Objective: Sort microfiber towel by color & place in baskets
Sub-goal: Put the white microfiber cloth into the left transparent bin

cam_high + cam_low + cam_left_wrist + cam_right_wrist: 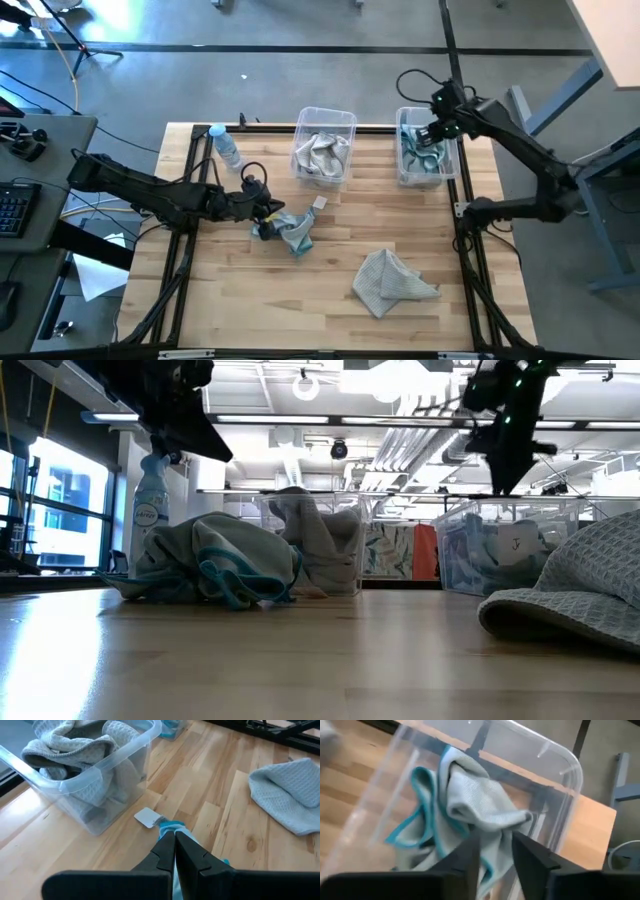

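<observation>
A blue-teal towel (296, 233) lies bunched on the table near its middle; my left gripper (268, 225) reaches over it from the table's left and is shut and empty. A pale grey towel (392, 283) lies crumpled toward the near edge. The left basket (324, 118) holds grey towels (75, 745). The right basket (405, 160) holds blue-teal towels (470, 800). My right gripper (495, 839) is closing just above that basket (505, 470), its fingers apart over a raised fold of cloth. My left gripper (174, 836) hovers above the blue-teal towel, its two fingers shut and empty, over the bunched end (170, 826) nearest the table's left. The fingers slant down from the left. The towel (215, 565) rests in a heap on the table, slack.
A small water bottle (228, 148) stands left of the left basket. The blue-teal towel's small white tag (147, 817) lies on the wood just before the left gripper's fingertips, beside the left basket's wall. Black frame rails run along the table's edges. Bare wood spreads along the near side.
</observation>
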